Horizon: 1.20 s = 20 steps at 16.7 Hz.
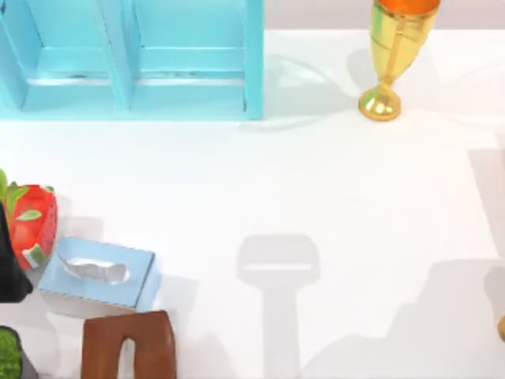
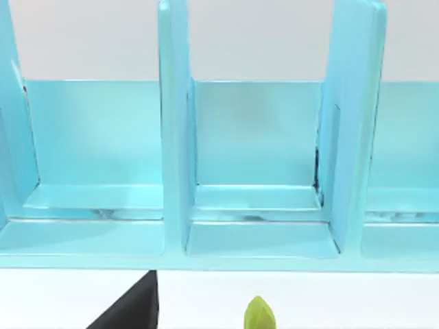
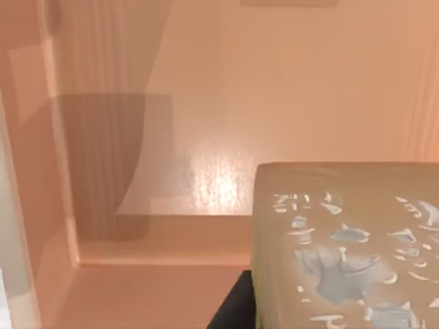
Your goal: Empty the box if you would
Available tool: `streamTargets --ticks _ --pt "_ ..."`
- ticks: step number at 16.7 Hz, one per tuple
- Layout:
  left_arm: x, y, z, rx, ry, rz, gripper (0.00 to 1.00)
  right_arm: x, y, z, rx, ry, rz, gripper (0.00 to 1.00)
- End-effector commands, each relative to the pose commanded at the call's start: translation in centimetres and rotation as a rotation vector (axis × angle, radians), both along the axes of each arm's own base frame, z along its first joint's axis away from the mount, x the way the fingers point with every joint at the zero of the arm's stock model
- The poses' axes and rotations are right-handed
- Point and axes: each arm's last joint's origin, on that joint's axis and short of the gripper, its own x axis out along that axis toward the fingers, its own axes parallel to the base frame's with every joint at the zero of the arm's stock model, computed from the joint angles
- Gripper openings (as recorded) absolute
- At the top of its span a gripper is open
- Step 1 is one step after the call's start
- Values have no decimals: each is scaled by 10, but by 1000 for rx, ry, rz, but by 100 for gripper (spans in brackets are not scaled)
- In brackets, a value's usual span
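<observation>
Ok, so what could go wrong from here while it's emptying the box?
1. Inside the box, the right pincer sits tight against the speckled beige block. A poor lift could scrape the wall.
2. The left pincer is right beside the red strawberry and the tissue box. A swing might knock them.
3. The tall gold cup stands on a narrow foot and could tip if brushed.

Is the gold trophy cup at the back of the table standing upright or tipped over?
Upright. In the top view the gold trophy cup stands on its round foot on the white table, stem vertical and open mouth upward, right of the blue shelf unit.
</observation>
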Motion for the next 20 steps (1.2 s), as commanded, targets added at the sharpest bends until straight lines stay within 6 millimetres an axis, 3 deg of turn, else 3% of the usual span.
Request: streamTargets --ticks 3,6,8,11,15,17,20 --pt "0 0 0 0 0 0 100 4 3 -3 1 4 1 0" --pt "0 0 0 0 0 0 100 24 26 -10 -6 3 2 0" --pt "0 0 0 0 0 0 100 43 57 -18 -12 -2 8 0" --pt "0 0 0 0 0 0 100 68 120 -32 -15 -17 29 0" --pt "0 0 0 0 0 0 100 77 203 -60 -10 -13 48 0" --pt "0 0 0 0 0 0 100 76 228 -75 -8 -5 41 0" --pt "0 0 0 0 0 0 100 76 242 -87 -3 0 14 0"
